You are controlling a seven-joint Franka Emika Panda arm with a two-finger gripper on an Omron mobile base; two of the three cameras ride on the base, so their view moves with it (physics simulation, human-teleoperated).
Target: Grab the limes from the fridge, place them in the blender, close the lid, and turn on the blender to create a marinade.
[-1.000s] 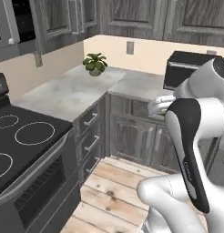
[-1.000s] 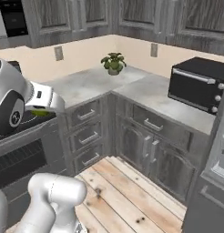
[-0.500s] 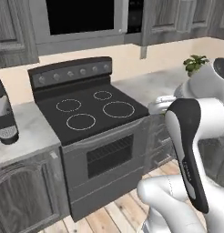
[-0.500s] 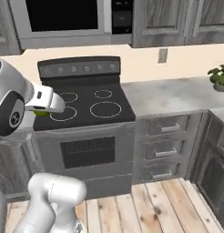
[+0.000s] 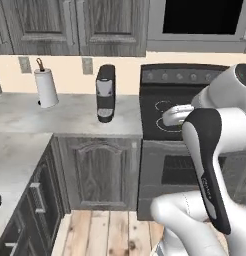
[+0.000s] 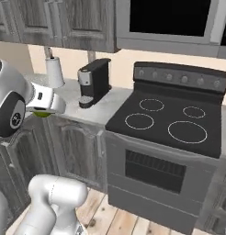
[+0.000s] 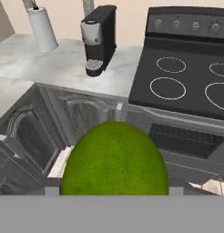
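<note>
Green round lime (image 7: pixel 114 159) clamped in two-finger gripper (image 7: pixel 114 191), carried above grey cabinet fronts. Beyond: black coffee machine (image 7: pixel 99 38) on pale stone counter (image 7: pixel 50 68), black stove (image 7: pixel 186 77). Mid-carry toward blender; next, probably locate dark jug, release above opening.

The white arm is folding high over its base, elbow bent, forearm reaching forward. The gripper (image 6: pixel 41 111) is sitting level at chest height, fingers spread wide and clamping a lime (image 7: pixel 114 159).
</note>
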